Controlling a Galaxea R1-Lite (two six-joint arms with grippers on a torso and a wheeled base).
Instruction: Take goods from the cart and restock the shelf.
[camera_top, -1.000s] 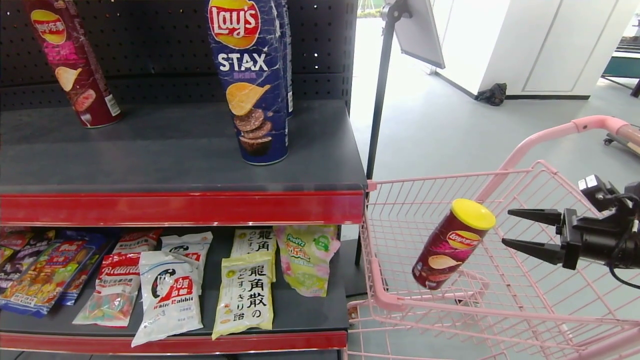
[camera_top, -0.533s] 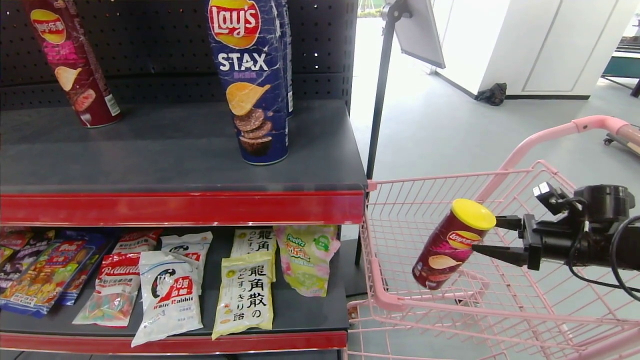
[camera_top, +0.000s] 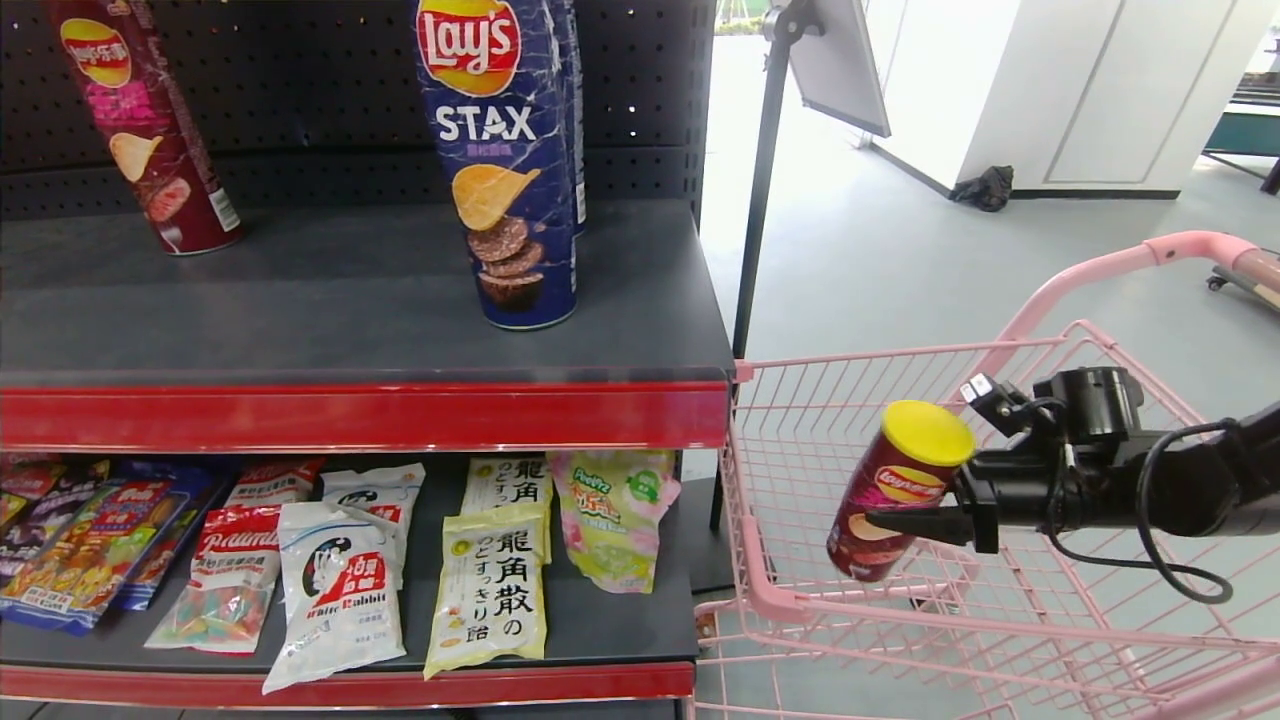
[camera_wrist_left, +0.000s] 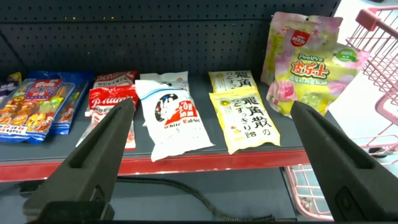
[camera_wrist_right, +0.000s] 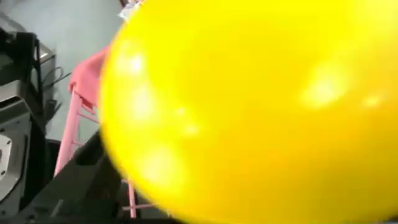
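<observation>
One short red can (camera_top: 898, 480) with a yellow lid (camera_wrist_right: 249, 106) is leaning tilted inside the pink cart (camera_top: 900, 352), near the corner beside the shelf (camera_top: 300, 300); the right gripper (camera_top: 885, 497) is sitting around its upper part, just below the lid, and whether it is squeezing the can cannot be told; the left gripper (camera_wrist_left: 211, 104) is hanging wide open with nothing in it, facing the snack bags (camera_wrist_left: 174, 115) lying on the lower level; tall cans (camera_top: 505, 170) are standing on the upper level.
</observation>
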